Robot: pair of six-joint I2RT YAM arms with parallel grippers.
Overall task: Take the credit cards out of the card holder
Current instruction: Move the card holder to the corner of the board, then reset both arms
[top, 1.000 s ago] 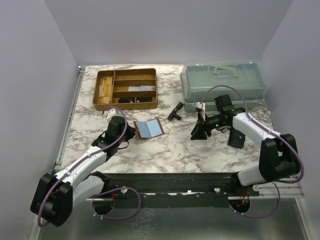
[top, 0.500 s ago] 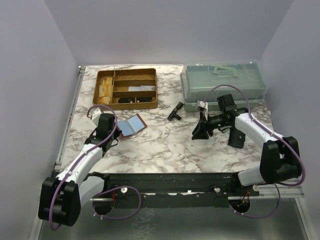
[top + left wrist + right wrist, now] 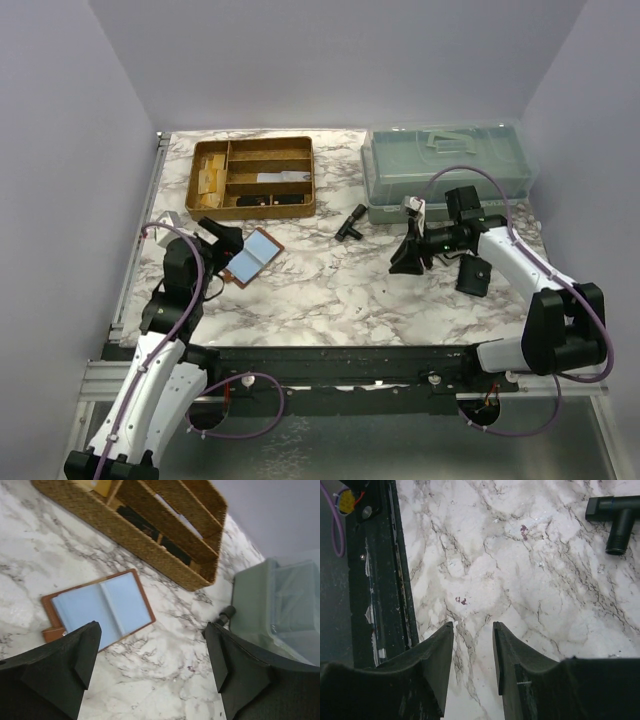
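Checking my left gripper (image 3: pixel 152 630): spread wide, empty. Open card holder (image 3: pixel 100 612) lies flat just ahead and below it, long axis running finger to finger. Right gripper (image 3: pixel 472 630) is part-open, empty and well apart.

This looks like a robotics lab test cell. Plain pale lavender walls (image 3: pixel 330 60) box in a white, grey-veined marble-patterned tabletop (image 3: pixel 340 295). Two white-and-black robot arms (image 3: pixel 155 375) are bolted to a black metal rail (image 3: pixel 340 360) at its near edge, trailing looped purple cables (image 3: pixel 468 170).

Card holder (image 3: pixel 102 610) edge behind left jaws; tray (image 3: pixel 150 555) cropped.
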